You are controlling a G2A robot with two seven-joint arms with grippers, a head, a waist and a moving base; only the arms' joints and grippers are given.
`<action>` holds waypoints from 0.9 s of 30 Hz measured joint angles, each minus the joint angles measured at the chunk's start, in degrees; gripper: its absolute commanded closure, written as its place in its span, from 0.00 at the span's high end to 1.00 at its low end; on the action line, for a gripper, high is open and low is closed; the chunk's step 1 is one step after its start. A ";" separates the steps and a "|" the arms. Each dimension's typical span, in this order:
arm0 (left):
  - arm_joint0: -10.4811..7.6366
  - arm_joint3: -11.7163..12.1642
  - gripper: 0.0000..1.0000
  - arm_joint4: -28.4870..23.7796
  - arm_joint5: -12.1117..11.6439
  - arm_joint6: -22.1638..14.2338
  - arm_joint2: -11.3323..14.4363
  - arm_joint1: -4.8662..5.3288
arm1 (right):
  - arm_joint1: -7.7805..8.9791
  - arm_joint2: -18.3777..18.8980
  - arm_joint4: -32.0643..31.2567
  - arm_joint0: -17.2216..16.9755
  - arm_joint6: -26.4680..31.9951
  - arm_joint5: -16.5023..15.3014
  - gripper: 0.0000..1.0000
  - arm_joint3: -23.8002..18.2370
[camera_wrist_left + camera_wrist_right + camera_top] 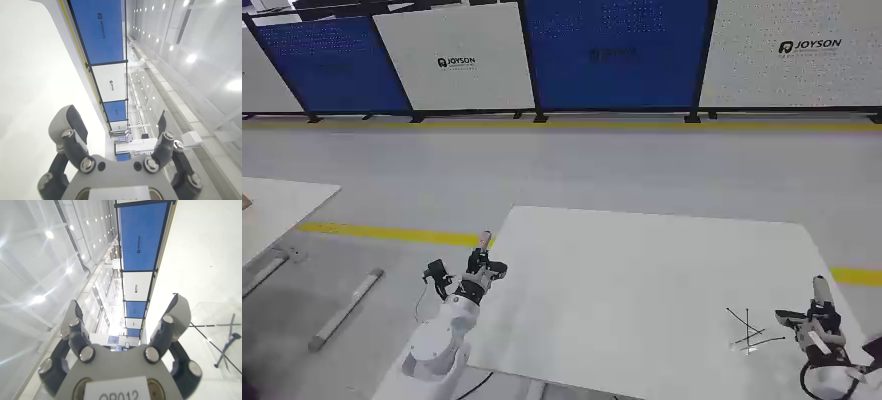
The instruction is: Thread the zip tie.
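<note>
Top view: a white tabletop (642, 290) stands on a grey floor, with blue and white partition panels (617, 55) behind it at 12 o'clock. A few thin dark zip ties (747, 335) lie loose and crossed over one another at about 4 o'clock on the tabletop. The right arm (814, 325) sits just beside them at the tabletop's edge, not touching them. The left arm (447, 335) sits at about 8 o'clock, at the opposite edge and well apart from the ties.

Left wrist view: the left arm's jaws are spread wide with nothing between them. Bare tabletop lies to one side of them.

Right wrist view: the right arm's jaws are also spread wide and empty. The zip ties rest flat on the tabletop near one of the jaws. One tie shows its small square head at one end. No strip appears bent into a loop or fed through a head.

Judged from this, the task has not begun. A tie is yet to be picked up, and its tail is yet to be threaded through its head.
</note>
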 measured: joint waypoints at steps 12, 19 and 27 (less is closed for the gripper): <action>0.00 0.00 1.00 0.00 0.00 0.00 0.00 0.00 | 0.00 0.20 -0.07 0.02 0.07 -0.12 1.00 -0.04; 0.00 0.00 1.00 0.00 0.00 0.00 0.00 0.00 | 0.78 5.58 0.74 -1.92 12.82 -3.46 1.00 0.15; 0.00 0.00 1.00 0.00 0.00 0.00 0.00 0.00 | 1.97 11.80 -1.13 -1.71 26.44 -2.88 1.00 2.35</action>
